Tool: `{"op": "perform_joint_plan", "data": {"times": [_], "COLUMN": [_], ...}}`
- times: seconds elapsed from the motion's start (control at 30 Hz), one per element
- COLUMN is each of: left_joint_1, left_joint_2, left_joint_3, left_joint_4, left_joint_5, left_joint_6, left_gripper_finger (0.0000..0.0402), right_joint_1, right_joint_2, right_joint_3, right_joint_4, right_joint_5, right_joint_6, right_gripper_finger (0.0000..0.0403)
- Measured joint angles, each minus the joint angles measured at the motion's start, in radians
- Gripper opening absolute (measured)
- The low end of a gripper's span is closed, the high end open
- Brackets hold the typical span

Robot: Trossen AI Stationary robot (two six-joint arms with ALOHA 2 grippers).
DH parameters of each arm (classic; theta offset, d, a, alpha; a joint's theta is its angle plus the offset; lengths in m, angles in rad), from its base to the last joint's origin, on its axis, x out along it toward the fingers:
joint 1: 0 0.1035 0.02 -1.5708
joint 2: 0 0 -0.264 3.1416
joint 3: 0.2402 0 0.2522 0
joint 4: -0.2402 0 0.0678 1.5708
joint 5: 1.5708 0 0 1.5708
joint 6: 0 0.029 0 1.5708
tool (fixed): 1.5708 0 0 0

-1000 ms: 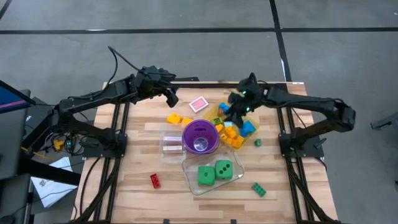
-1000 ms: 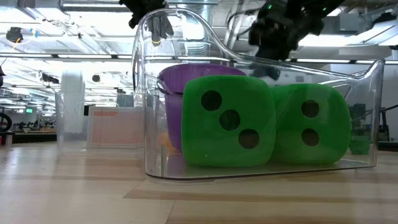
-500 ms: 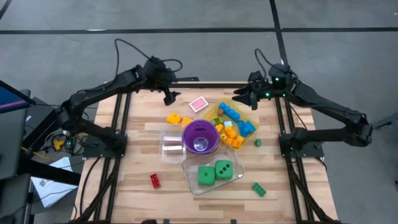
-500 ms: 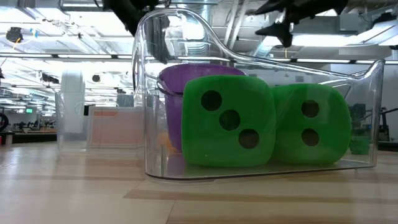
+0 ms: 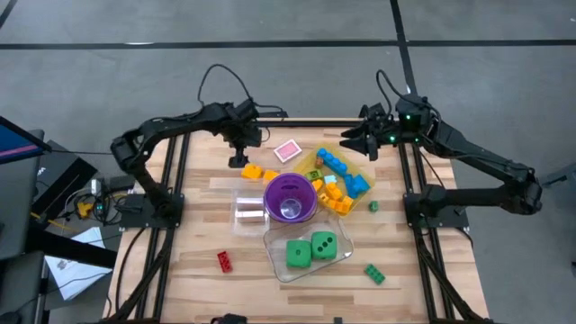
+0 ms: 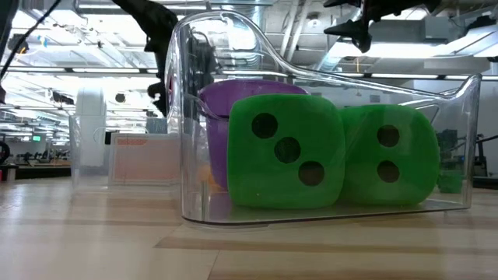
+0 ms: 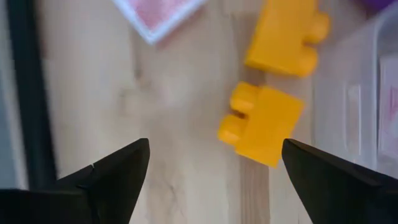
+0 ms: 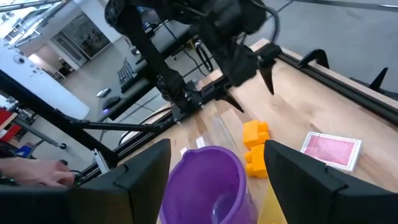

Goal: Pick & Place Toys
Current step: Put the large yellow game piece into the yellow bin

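Left tool [image 7: 211,180] (fingers spread) hovers above unmarked orange bricks [image 7: 261,124].

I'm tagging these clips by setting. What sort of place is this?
Probably a robotics lab in an open workshop hall: two arms on a framed wooden table, grey floor, ceiling strip lights and shelving behind the clear tub, and cabling beside the rig.

Two big green foam dice [image 5: 310,248] carry black dots. The round plastic cup [image 5: 289,198] is purple. Small plastic bricks show orange [image 7: 262,123], blue [image 5: 337,163], red [image 5: 224,261] and green [image 5: 374,274]. A flat card [image 5: 287,150] is pink with a white border.
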Motion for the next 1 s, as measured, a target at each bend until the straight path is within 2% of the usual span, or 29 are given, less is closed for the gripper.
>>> {"op": "perform_joint_plan", "data": {"times": [0.27,0.43,0.57,0.67,1.0], "left_joint_1": [-0.017,-0.025,-0.046,-0.057,-0.063], "left_joint_2": [0.088,0.112,0.093,0.077,0.059], "left_joint_3": [0.000,-0.075,-0.172,-0.217,-0.240], "left_joint_4": [0.002,0.075,0.177,0.229,0.254], "left_joint_5": [0.050,0.047,-0.021,-0.035,0.000], "left_joint_6": [0.178,0.183,0.179,0.175,0.150], "left_gripper_finger": [0.0342,0.0341,0.0340,0.0340,0.0340], "right_joint_1": [-0.002,-0.002,-0.002,-0.002,-0.003], "right_joint_2": [0.000,0.000,0.000,0.001,0.001], "right_joint_3": [0.000,0.000,0.000,0.000,0.000], "right_joint_4": [0.000,-0.004,-0.020,-0.023,-0.024], "right_joint_5": [0.000,0.000,0.000,0.000,0.001], "right_joint_6": [-0.009,-0.016,-0.024,-0.027,-0.030], "right_gripper_finger": [0.0250,0.0250,0.0250,0.0250,0.0250]}}
